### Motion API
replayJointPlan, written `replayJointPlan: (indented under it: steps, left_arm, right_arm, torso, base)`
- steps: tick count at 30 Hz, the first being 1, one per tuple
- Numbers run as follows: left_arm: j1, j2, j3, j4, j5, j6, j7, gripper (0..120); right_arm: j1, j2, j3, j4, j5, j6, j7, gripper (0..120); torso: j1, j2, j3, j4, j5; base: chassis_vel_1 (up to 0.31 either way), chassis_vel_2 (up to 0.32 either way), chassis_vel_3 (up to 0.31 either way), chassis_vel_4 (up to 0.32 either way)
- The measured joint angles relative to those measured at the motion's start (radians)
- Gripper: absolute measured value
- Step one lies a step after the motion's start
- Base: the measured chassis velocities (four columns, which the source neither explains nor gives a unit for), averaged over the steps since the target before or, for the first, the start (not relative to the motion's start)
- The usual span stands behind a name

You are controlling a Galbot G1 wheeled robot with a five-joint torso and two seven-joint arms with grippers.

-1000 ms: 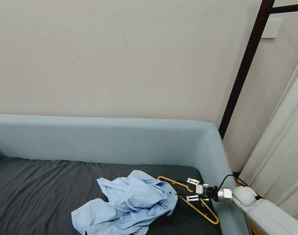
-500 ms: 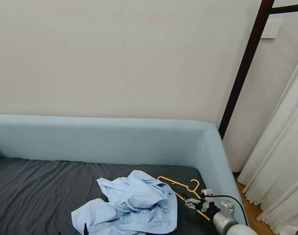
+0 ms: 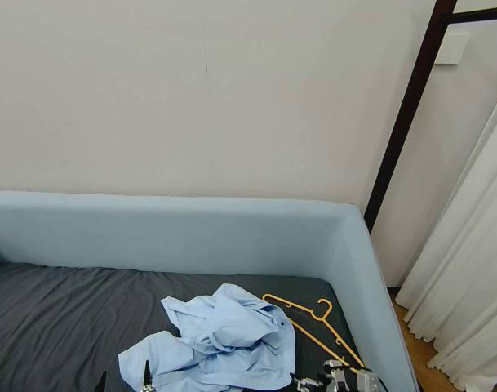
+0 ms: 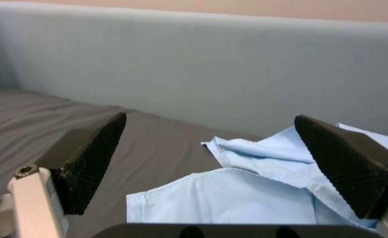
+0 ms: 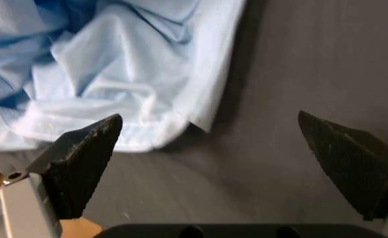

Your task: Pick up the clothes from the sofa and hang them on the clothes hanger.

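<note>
Shirt (image 3: 224, 343) crumpled on sofa (image 3: 191, 237) | hanger (image 3: 313, 322) beside | left tool (image 4: 209, 119), right tool (image 5: 209, 116) — spread

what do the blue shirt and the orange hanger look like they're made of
Shirt: thin woven cloth, likely cotton, matt; it crumples in soft folds. Hanger: probably plastic, smooth orange; a thin rod, though coated wire is possible.

Sofa: we see a pale blue sofa (image 3: 191, 233) with a dark grey seat (image 3: 52, 318).
Shirt: a light blue shirt (image 3: 219, 339) lies crumpled on the seat's right part.
Hanger: an orange hanger (image 3: 289, 305) lies flat, touching the shirt's right edge.
</note>
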Motion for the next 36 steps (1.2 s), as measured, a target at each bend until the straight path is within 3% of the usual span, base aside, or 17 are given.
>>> replayJointPlan:
  steps: [14, 18, 21, 36]
  left_arm:
    - [0.020, -0.016, -0.021, -0.011, 0.006, -0.002, -0.006, 100]
    - [0.022, -0.018, -0.024, -0.016, 0.006, -0.001, -0.008, 100]
    - [0.023, -0.020, -0.026, -0.020, 0.006, 0.000, -0.008, 100]
    - [0.023, -0.051, -0.026, 0.016, 0.019, -0.019, -0.010, 100]
  right_arm:
    - [0.063, 0.066, -0.017, -0.120, -0.010, 0.070, -0.036, 95]
    - [0.058, 0.078, -0.034, -0.125, -0.027, 0.075, -0.047, 75]
    - [0.055, 0.088, -0.044, -0.131, -0.039, 0.081, -0.051, 68]
    - [0.049, 0.099, -0.042, -0.097, -0.042, 0.114, -0.043, 11]
  torso:
    - [0.000, 0.000, 0.000, 0.0001, -0.0001]
    - [0.000, 0.000, 0.000, 0.0000, -0.0001]
    - [0.000, 0.000, 0.000, 0.0000, 0.0000]
    - [0.000, 0.000, 0.000, 0.0000, 0.0000]
  base:
    - [0.000, 0.000, 0.000, 0.000]
    - [0.000, 0.000, 0.000, 0.000]
    - [0.000, 0.000, 0.000, 0.000]
    - [0.000, 0.000, 0.000, 0.000]
